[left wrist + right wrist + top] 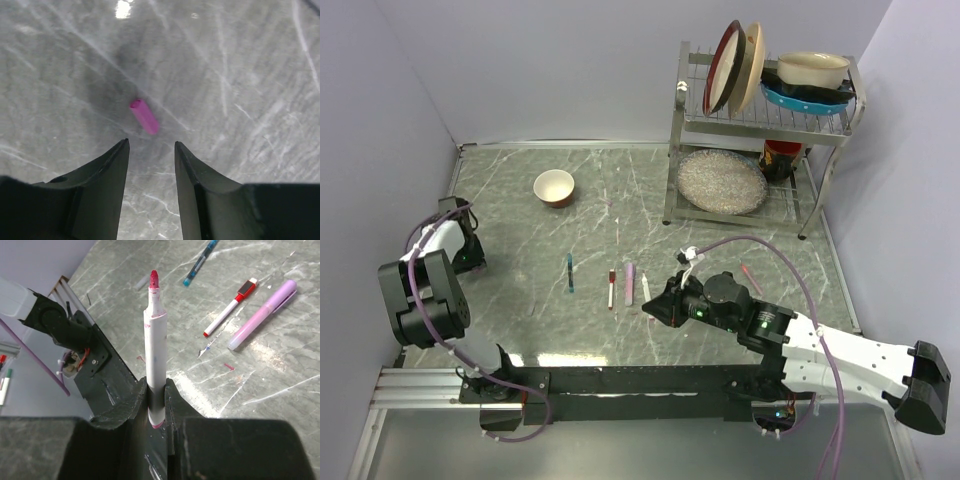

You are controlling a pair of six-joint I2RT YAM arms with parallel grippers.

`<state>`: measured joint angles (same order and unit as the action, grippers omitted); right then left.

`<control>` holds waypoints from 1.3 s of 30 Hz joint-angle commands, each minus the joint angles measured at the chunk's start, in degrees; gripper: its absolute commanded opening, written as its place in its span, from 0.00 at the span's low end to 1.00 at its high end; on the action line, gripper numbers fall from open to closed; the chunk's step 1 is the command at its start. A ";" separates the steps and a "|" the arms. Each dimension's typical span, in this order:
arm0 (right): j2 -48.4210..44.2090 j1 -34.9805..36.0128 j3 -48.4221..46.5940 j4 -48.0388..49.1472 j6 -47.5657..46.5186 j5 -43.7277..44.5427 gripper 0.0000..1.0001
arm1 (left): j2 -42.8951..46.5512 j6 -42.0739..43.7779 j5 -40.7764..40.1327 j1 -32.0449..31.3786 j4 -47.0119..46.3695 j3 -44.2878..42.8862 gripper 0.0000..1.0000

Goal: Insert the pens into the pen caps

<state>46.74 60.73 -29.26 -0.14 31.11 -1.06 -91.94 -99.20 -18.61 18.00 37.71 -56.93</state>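
Observation:
My right gripper point(156, 385) is shut on the lower end of a white-barrelled pen point(154, 335), which stands upright with its pinkish-red tip point(154, 277) bare. In the top view that gripper point(655, 300) sits mid-table, just right of a row of pens. The row holds a teal pen point(569, 272), a red-and-white pen point(612, 288) and a lilac pen point(629, 283). A magenta pen cap point(144, 116) lies on the marble just ahead of my left gripper point(150, 142), which is open with nothing between its fingers. The left gripper point(470, 255) is at the table's left edge.
A small bowl point(554, 187) stands at the back left. A metal dish rack point(760, 130) with plates and bowls fills the back right, with a large speckled plate point(722, 181) on its lower shelf. A thin pink piece point(750, 270) lies right of my right gripper.

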 commanded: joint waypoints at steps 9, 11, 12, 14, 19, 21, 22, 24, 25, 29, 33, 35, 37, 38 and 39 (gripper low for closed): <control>0.10 -0.88 -2.30 1.73 -1.05 0.97 0.00 | -3.51 -5.74 -2.39 -0.07 2.37 -0.38 0.44; 0.19 -0.88 -2.47 1.20 -1.23 0.97 0.00 | -4.47 -6.27 -3.01 0.02 3.32 -0.73 0.43; 0.19 -0.96 -2.47 1.20 -1.23 0.97 0.00 | -4.74 -6.62 -3.10 0.02 3.68 -1.51 0.43; 0.19 -0.96 -2.39 1.20 -1.23 2.20 0.00 | -5.96 -6.71 -3.53 -0.07 4.73 -2.57 0.42; 0.37 -1.05 -2.30 1.28 -0.88 2.29 0.00 | -7.11 -8.03 -5.29 -0.07 8.25 -4.77 0.36; 0.54 -1.05 -2.30 1.29 -0.79 2.38 0.00 | -7.20 -7.94 -5.30 -0.07 8.16 -4.77 0.36; 0.72 -1.05 -2.30 1.20 -0.79 2.38 0.00 | -7.29 -8.29 -5.21 0.02 8.25 -4.86 0.36; 0.81 -0.96 -2.39 1.11 -0.62 2.20 0.00 | -7.46 -7.06 -5.38 -0.07 7.29 -5.21 0.37; 0.72 -1.05 -2.39 1.20 -0.53 2.12 0.00 | -7.55 -7.06 -5.56 0.02 7.72 -5.39 0.37; 0.46 -1.05 -2.47 1.11 -0.44 2.12 0.00 | -7.99 -7.07 -5.82 0.28 7.99 -5.92 0.37; 0.54 -1.05 -2.47 1.20 -0.26 2.03 0.00 | -8.69 -6.53 -5.65 0.81 8.69 -6.35 0.28; 0.46 -1.05 -2.56 1.11 -0.26 2.03 0.00 | -8.96 -6.36 -5.65 0.81 9.22 -6.36 0.19; 0.54 -1.05 -2.56 1.11 -0.26 2.03 0.00 | -8.43 -6.27 -5.38 0.90 8.87 -5.83 0.13; 0.63 -1.05 -2.56 1.02 -0.26 2.11 0.00 | -8.26 -5.84 -4.95 0.81 8.08 -5.04 0.08; 0.63 -1.05 -2.65 0.93 -0.35 2.03 0.00 | -7.99 -5.40 -4.68 0.81 7.64 -4.69 0.06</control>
<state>47.59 59.96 -29.28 -0.25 30.61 0.08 -100.03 -104.27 -21.37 18.46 44.23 -61.89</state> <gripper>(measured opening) 0.198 0.115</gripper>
